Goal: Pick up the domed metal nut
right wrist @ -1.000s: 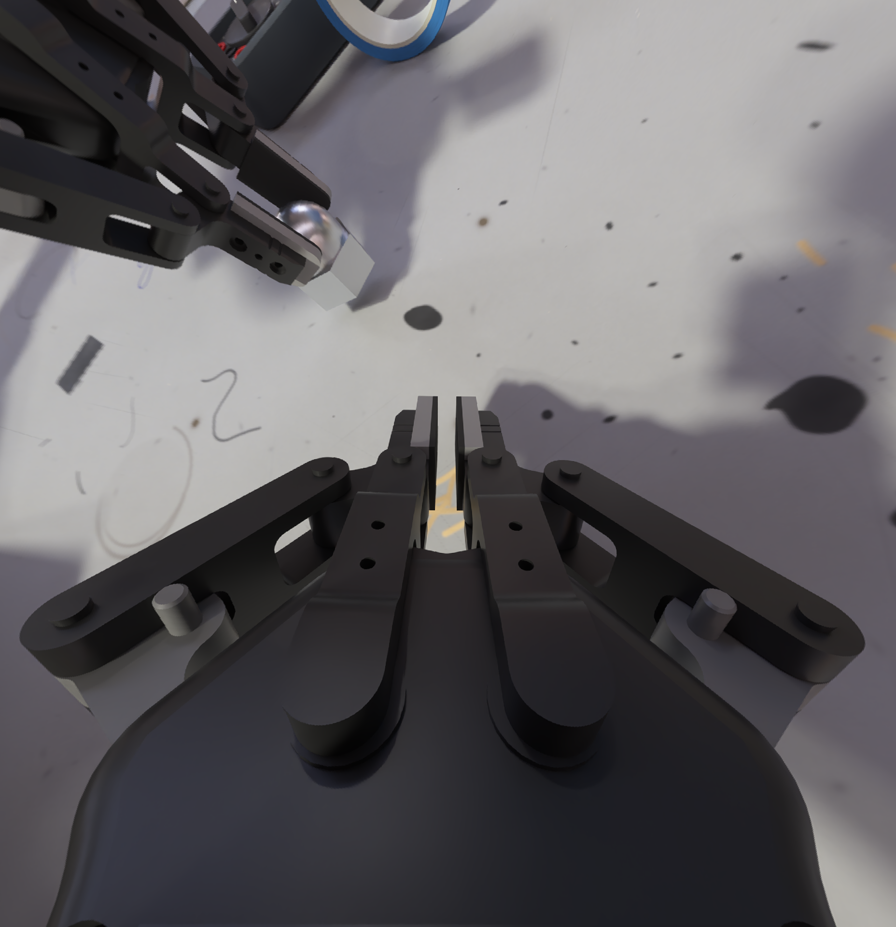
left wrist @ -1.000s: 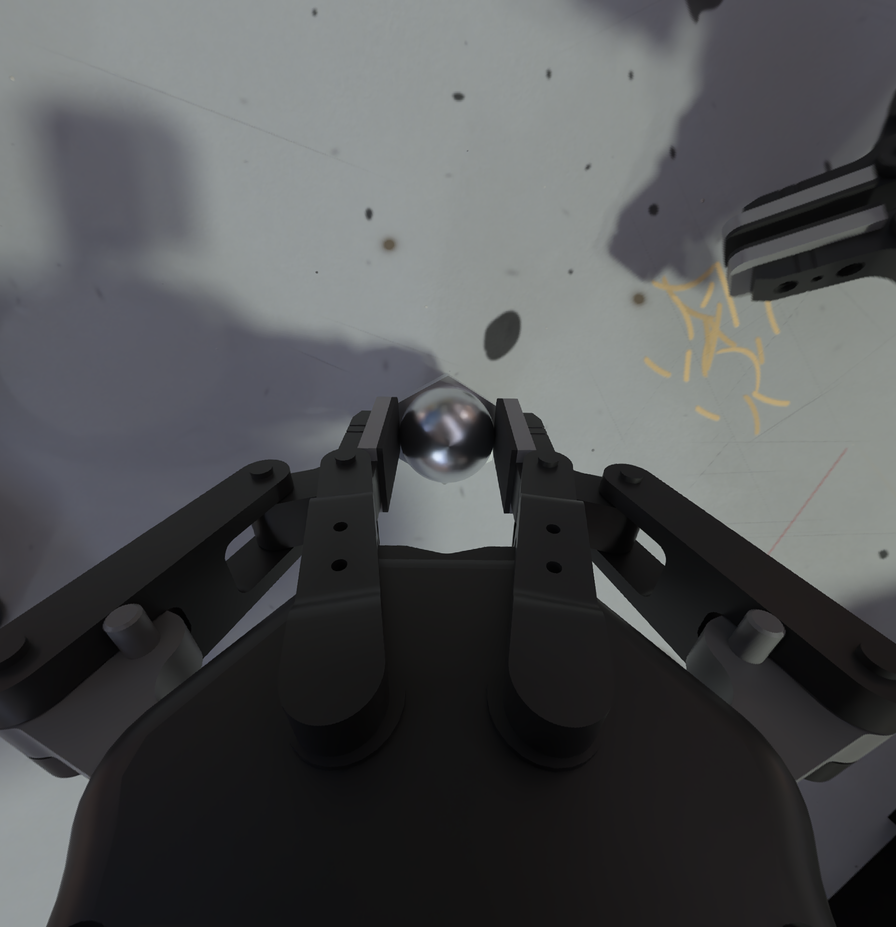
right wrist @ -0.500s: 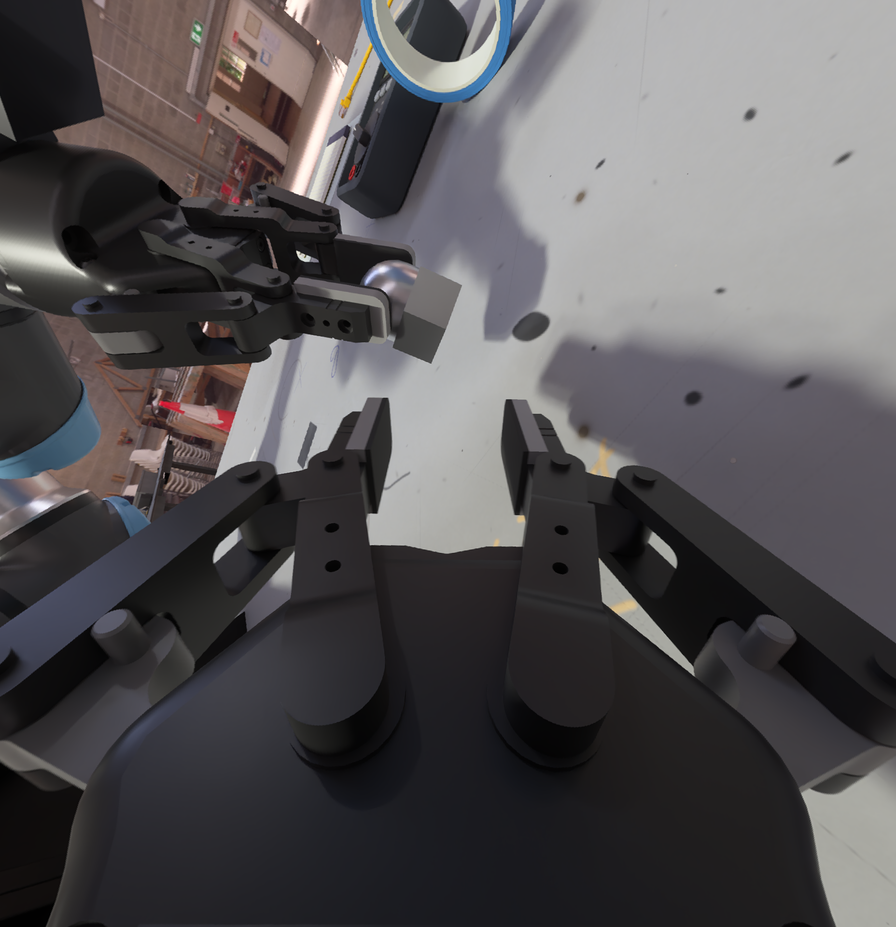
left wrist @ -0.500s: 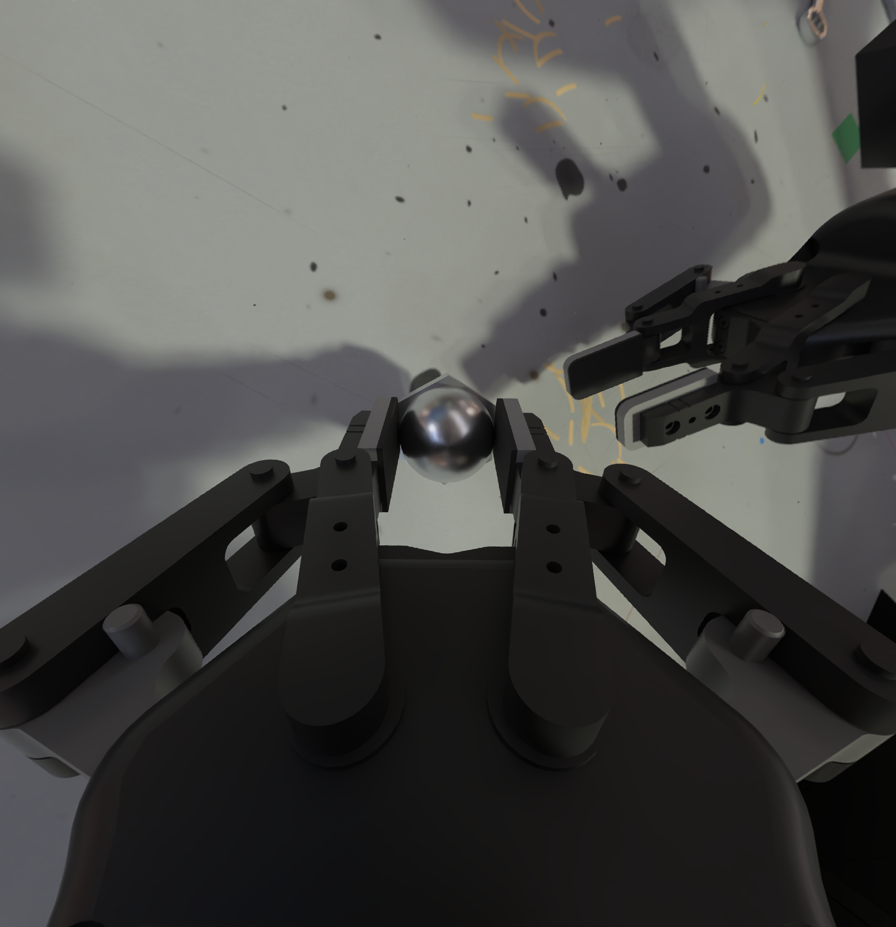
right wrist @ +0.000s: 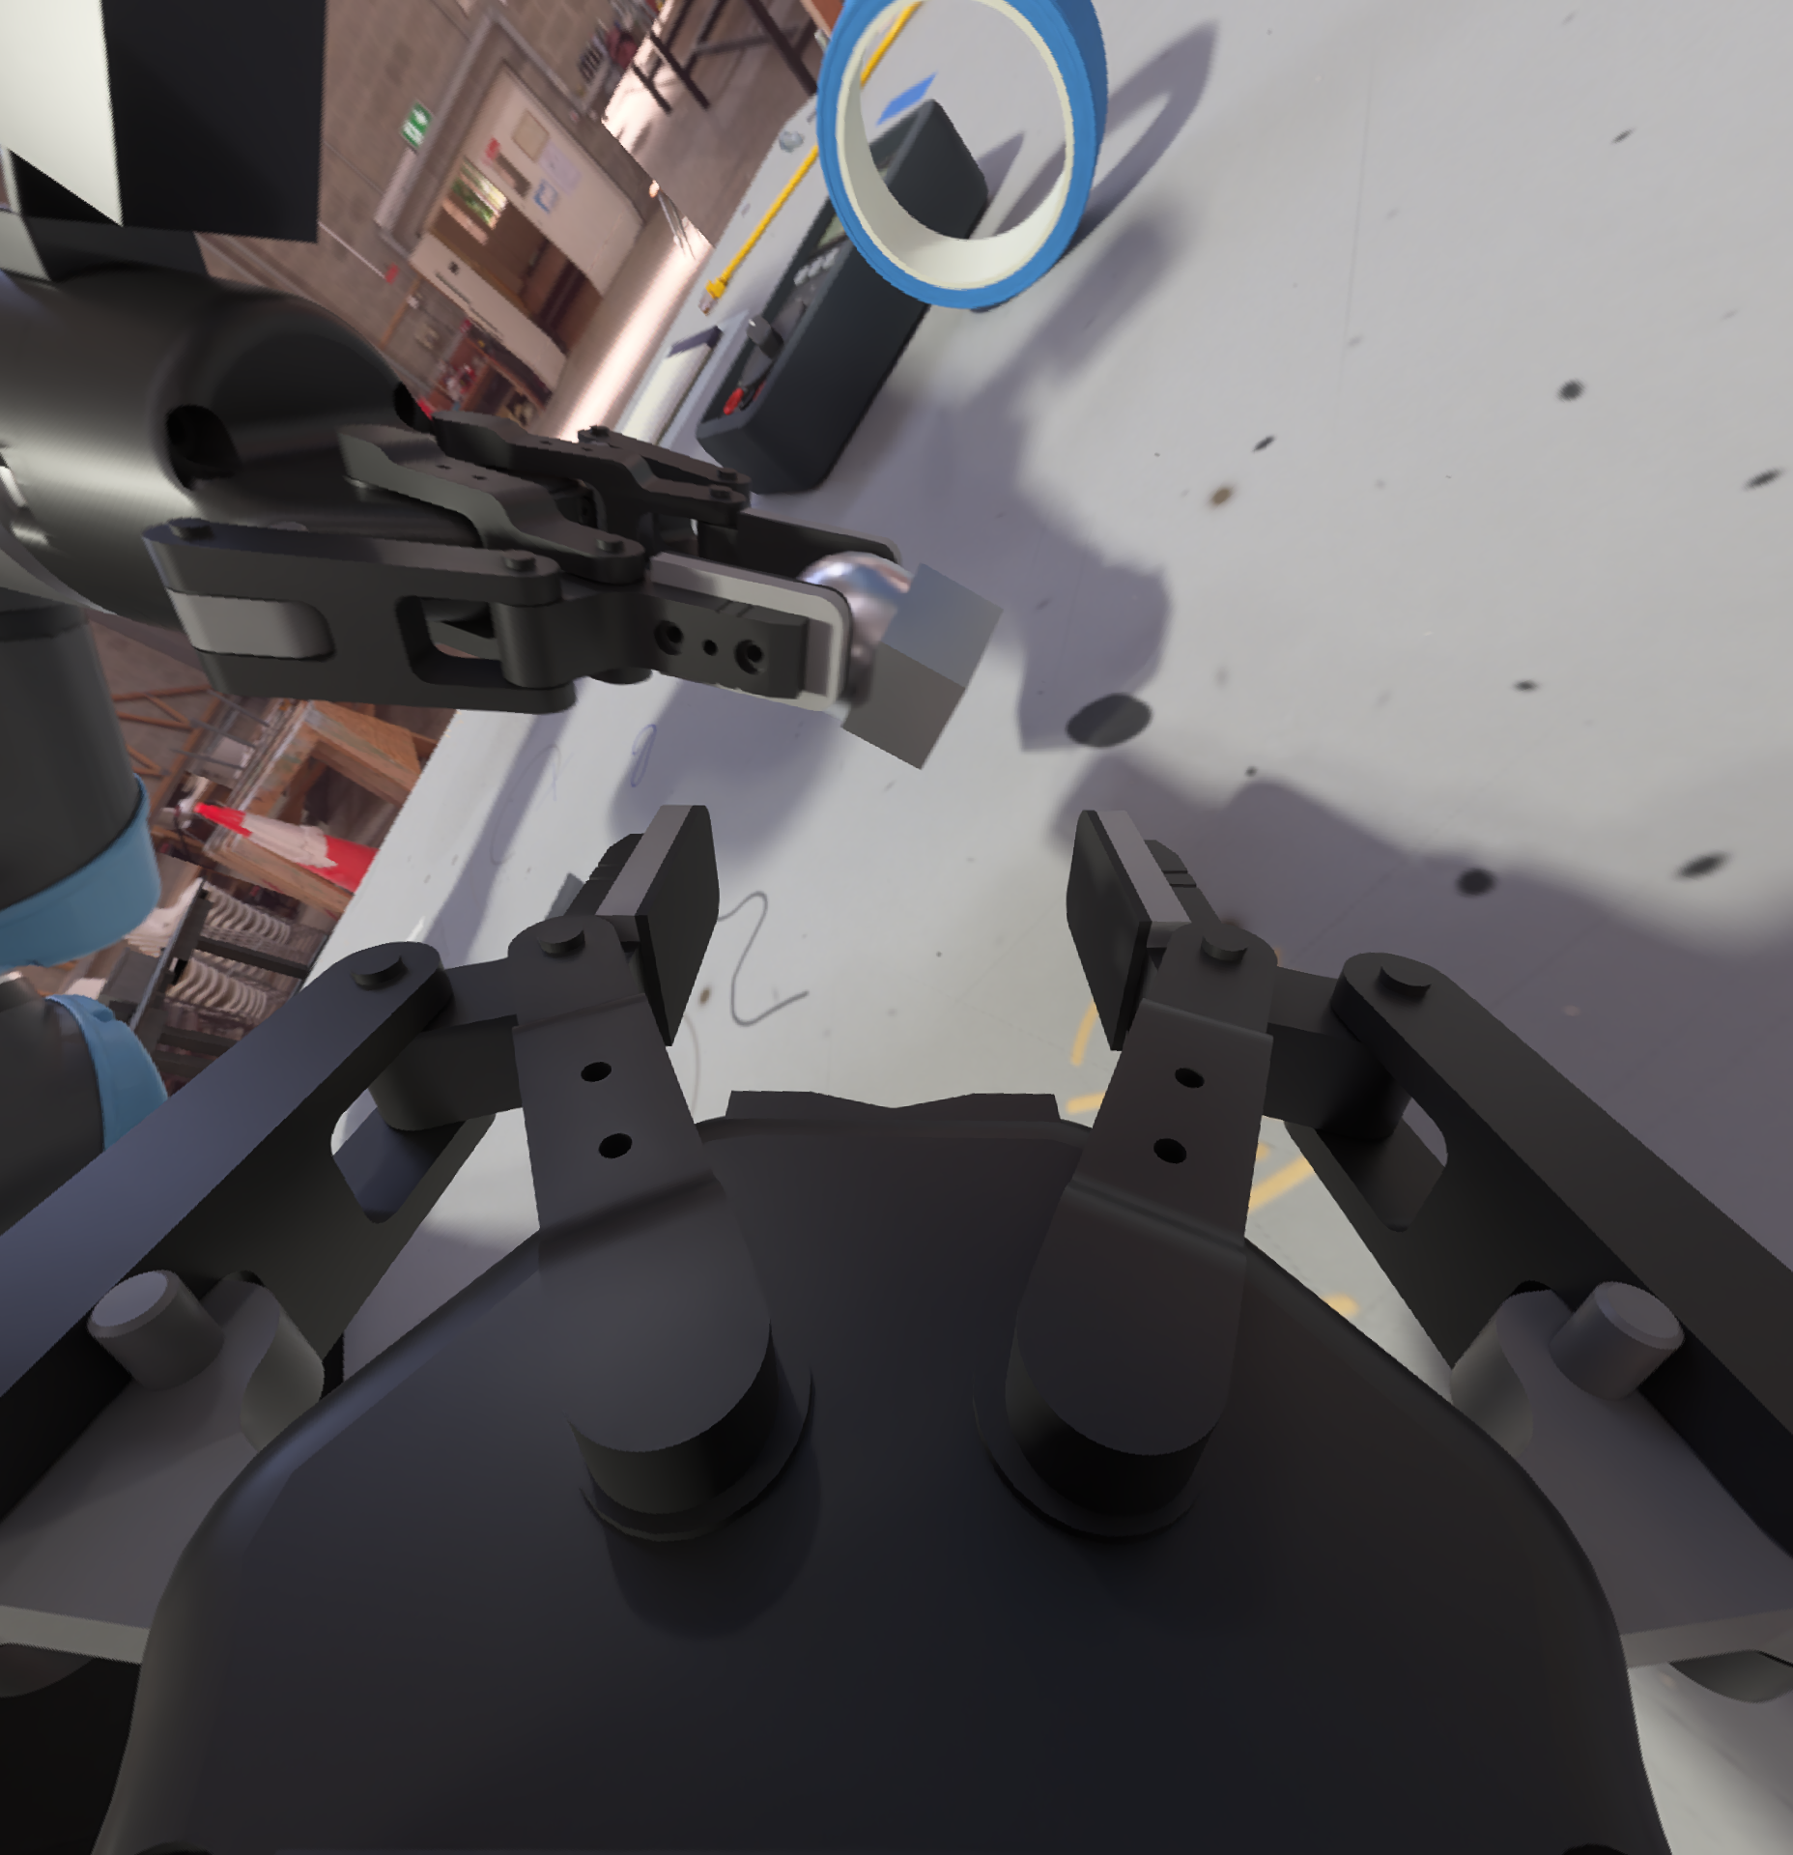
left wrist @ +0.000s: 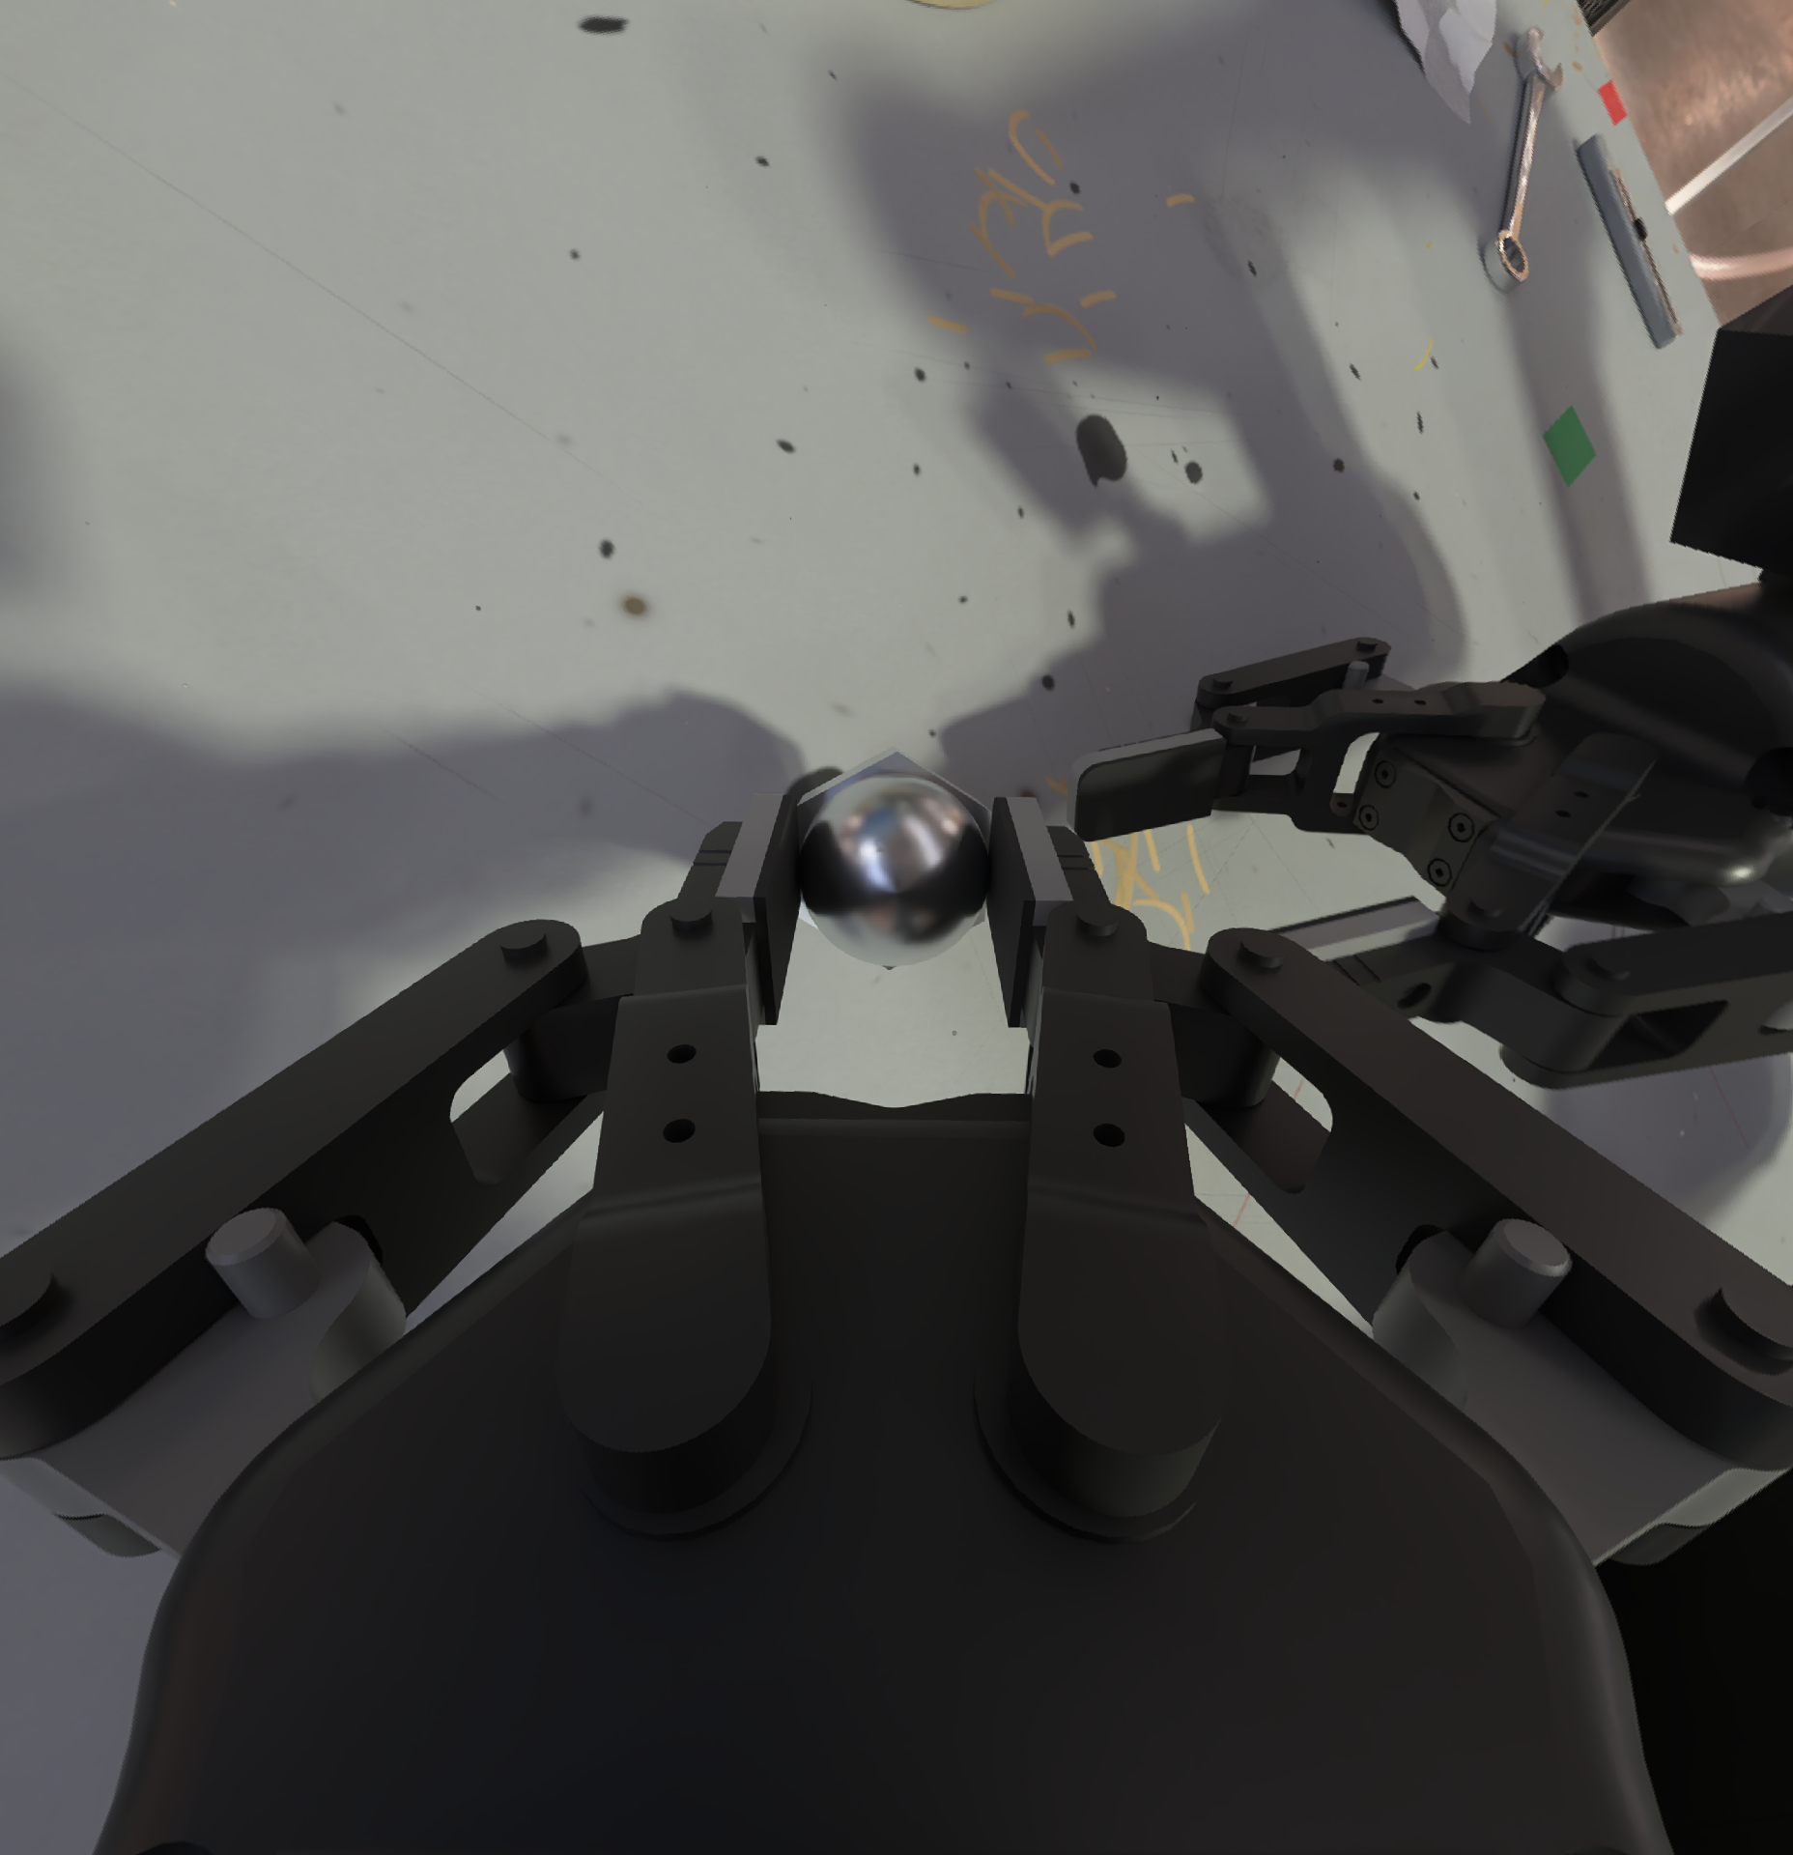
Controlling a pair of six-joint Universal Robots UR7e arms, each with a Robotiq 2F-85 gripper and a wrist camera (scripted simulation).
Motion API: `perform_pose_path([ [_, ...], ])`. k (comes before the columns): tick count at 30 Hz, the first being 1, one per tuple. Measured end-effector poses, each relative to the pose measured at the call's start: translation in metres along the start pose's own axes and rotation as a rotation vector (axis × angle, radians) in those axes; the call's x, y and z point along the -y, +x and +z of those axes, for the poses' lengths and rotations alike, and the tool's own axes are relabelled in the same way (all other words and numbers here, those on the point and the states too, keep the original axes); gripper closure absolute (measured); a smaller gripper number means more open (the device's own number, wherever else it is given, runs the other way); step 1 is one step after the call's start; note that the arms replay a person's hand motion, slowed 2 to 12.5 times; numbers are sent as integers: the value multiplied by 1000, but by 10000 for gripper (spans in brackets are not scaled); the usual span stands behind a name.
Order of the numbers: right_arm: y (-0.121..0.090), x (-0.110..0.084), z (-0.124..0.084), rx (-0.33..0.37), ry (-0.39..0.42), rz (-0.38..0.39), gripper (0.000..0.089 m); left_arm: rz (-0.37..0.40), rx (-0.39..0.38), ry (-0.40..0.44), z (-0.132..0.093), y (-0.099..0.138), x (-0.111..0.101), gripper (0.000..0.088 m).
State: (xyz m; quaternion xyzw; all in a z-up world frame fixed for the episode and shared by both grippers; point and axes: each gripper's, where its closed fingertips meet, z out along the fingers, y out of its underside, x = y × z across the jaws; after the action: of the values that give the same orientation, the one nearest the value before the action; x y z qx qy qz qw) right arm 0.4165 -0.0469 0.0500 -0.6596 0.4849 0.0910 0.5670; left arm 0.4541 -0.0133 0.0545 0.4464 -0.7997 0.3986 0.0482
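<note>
The domed metal nut (left wrist: 892,871) is a shiny chrome dome on a grey hex base. My left gripper (left wrist: 892,883) is shut on it and holds it well above the grey table (left wrist: 371,402). In the right wrist view the left gripper (right wrist: 852,642) comes in from the left with the nut (right wrist: 913,652) sticking out past its fingertips. My right gripper (right wrist: 892,913) is open and empty, just below and in front of the held nut. It also shows in the left wrist view (left wrist: 1153,788), close to the right of the nut.
A blue tape roll (right wrist: 963,151) leans on a dark handheld meter (right wrist: 822,331) at the far end of the table. A wrench (left wrist: 1520,171) and a grey bar (left wrist: 1625,241) lie at the far right edge. A small green patch (left wrist: 1567,442) marks the table.
My left gripper has lifted the nut higher off the table. My right gripper has gone from shut to wide open and has tilted up toward the held nut.
</note>
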Motion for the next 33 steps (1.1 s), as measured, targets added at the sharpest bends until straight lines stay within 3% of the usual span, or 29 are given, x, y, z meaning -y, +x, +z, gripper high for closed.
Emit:
perform_pose_path([
  [3, -9, 4, 2, 39, 41, 28, 257, 14, 16, 4, 1, 0, -1, 540],
  [9, -19, 20, -4, 128, 126, 162, 241, 76, 70, 2, 3, -1, -4, 540],
  [15, -12, 17, -3, 119, 65, 233, 206, 126, 101, 27, 4, 4, -3, 540],
  [20, -10, 18, -2, 129, 58, 280, 211, 153, 111, 46, 5, 8, -2, 540],
  [26, -9, 19, -5, 149, 64, 292, 253, 140, 93, 56, 5, 12, -2, 540],
  [33, -2, 20, -15, 136, 81, 228, 368, 116, 48, 73, 3, 15, -1, 540],
])
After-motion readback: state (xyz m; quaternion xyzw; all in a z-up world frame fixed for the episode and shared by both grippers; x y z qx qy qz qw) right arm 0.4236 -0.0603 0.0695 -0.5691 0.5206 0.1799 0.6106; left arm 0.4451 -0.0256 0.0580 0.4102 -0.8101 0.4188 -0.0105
